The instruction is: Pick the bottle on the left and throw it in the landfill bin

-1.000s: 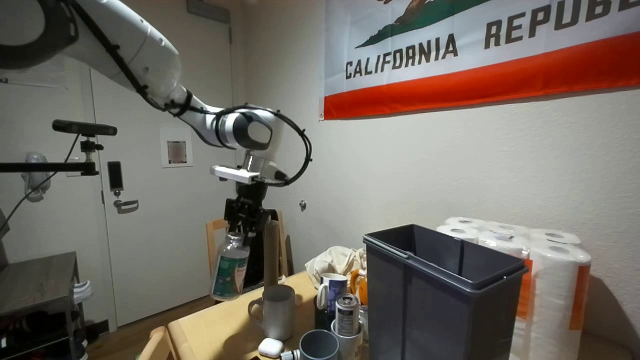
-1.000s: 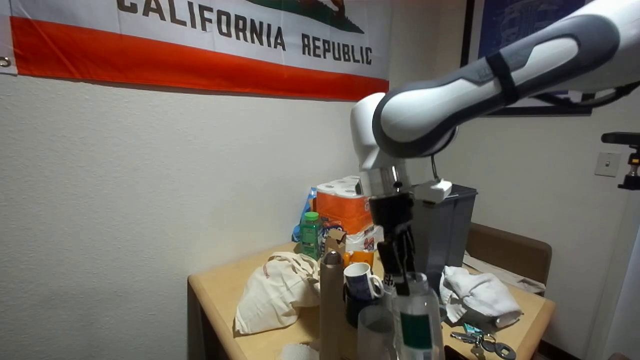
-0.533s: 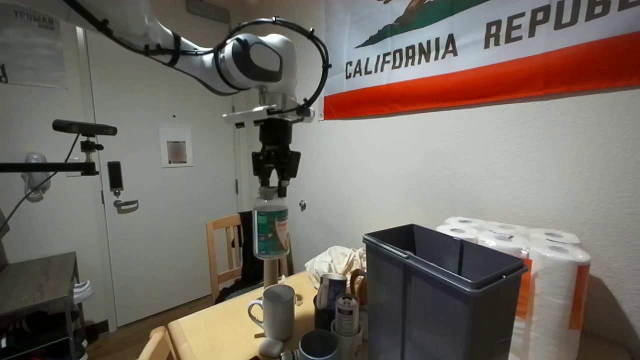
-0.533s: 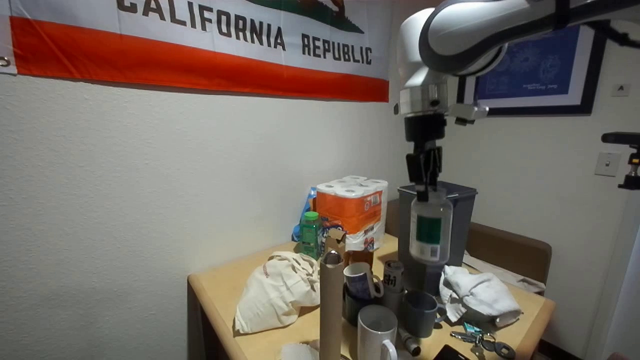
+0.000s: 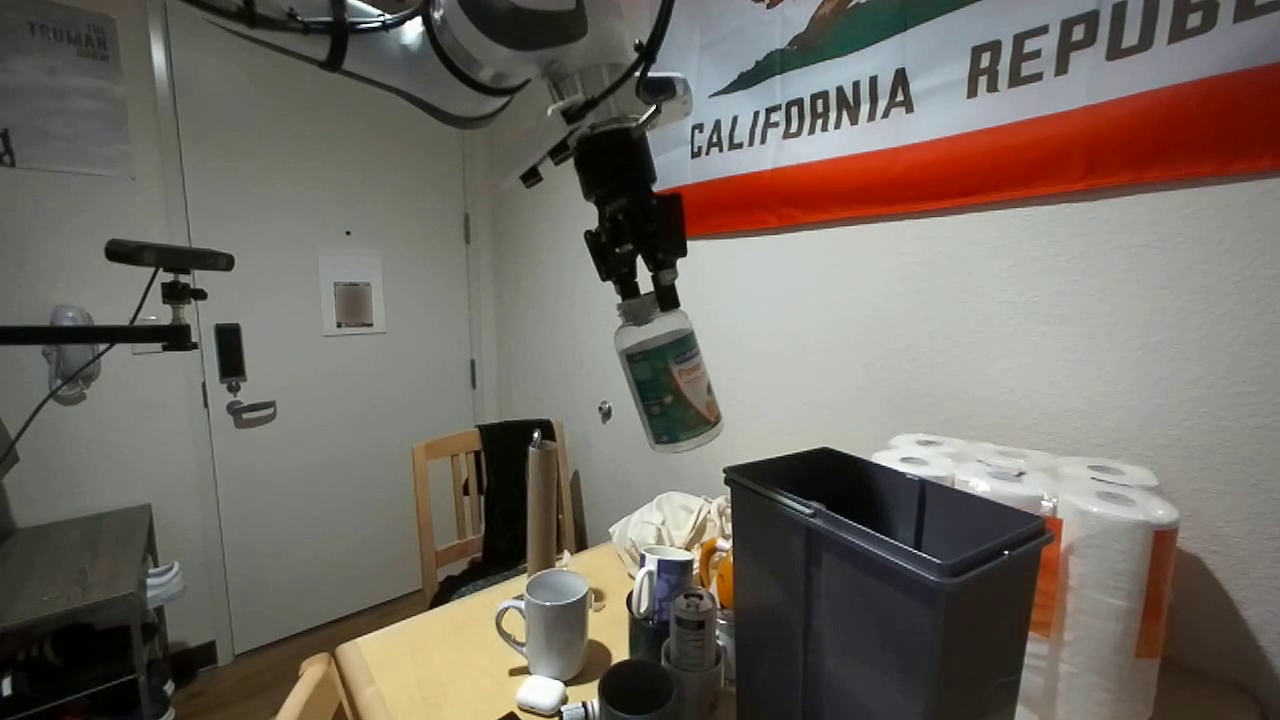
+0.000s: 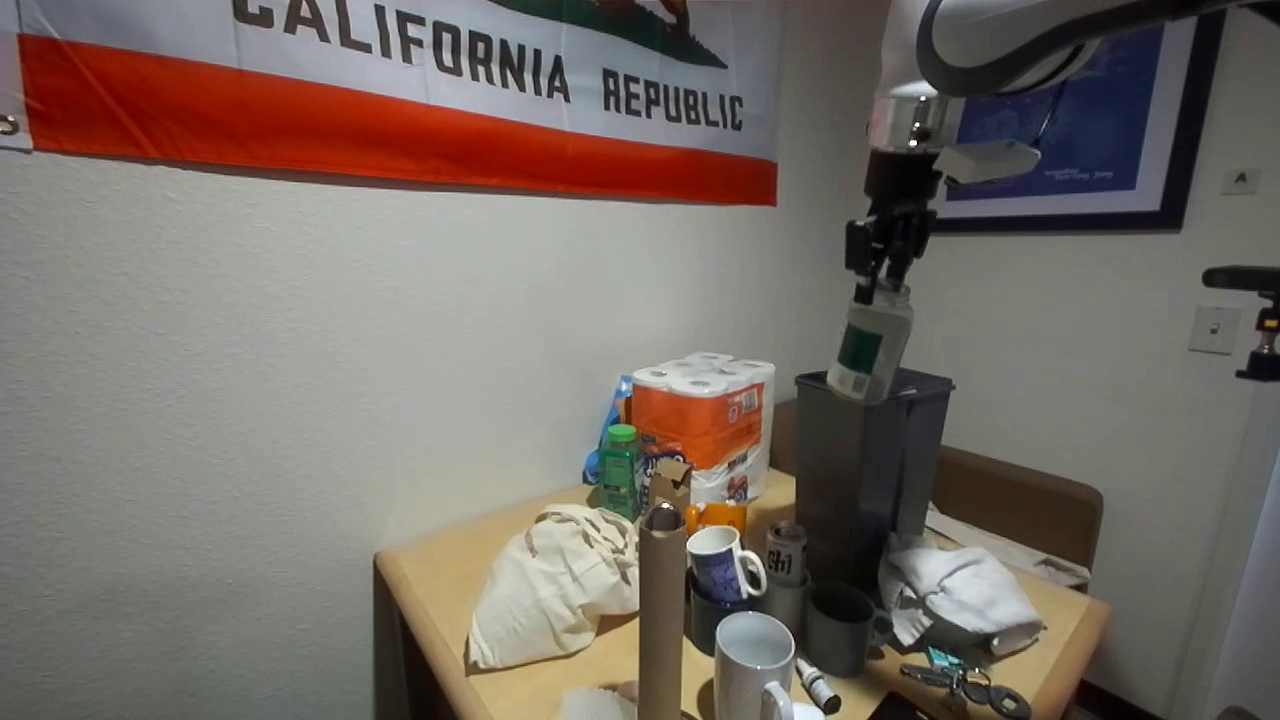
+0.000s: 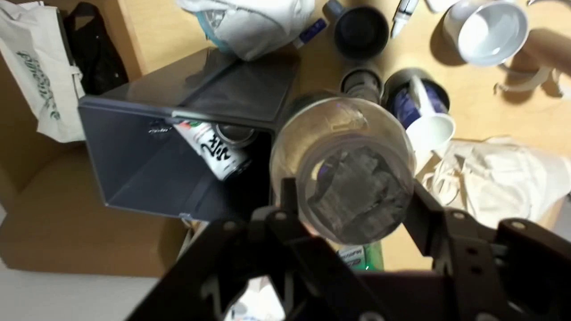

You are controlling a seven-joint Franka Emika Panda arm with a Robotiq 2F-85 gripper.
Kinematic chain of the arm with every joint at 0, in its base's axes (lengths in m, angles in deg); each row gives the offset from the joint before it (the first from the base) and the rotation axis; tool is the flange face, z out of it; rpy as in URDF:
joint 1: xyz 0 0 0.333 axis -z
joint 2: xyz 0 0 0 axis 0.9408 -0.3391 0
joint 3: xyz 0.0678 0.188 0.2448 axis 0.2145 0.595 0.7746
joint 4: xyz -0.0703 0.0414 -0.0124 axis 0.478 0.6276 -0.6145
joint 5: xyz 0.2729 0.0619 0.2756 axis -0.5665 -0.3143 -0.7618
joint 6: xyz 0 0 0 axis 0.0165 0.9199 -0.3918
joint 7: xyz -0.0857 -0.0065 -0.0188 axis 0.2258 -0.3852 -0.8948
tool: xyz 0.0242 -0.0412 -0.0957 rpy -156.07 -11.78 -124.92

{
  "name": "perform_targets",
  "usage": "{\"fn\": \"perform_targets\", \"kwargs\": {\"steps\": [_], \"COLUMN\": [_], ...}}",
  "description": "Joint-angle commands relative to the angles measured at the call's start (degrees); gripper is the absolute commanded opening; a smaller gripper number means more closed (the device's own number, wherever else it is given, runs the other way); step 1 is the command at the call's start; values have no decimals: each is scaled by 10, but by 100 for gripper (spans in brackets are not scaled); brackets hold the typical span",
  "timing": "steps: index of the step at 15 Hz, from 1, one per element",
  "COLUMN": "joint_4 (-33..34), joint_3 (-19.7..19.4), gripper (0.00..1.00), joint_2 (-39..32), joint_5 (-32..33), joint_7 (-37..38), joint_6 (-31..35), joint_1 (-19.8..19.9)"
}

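Likely transfer step: the claw (image 5: 650,298) grips the bottle (image 5: 672,392) beneath it and should next shift sideways over the bin (image 5: 862,620)

3 views show the gripper (image 5: 650,297) before me. Both exterior views, well back on its opposite sides, face the flag (image 6: 400,95) and share table (image 5: 430,660), bottle (image 5: 668,382) and bin (image 5: 870,620). The wrist view, close above the fingers (image 7: 289,198), looks down past them at the bin.
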Motion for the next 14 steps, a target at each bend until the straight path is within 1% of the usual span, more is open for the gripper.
{"fn": "perform_targets", "kwargs": {"steps": [1,4,7,11,14], "joint_4": [-3,-13,-39,-84,-100], "joint_3": [-1,-4,-10,-28,-41], "gripper": [34,34,34,34,34], "joint_2": [11,5,-11,-42,-67], "joint_5": [53,120,174,188,191], "joint_7": [69,151,222,278,305], "joint_6": [69,128,165,204,233], "joint_1": [14,26,36,42,42]}}
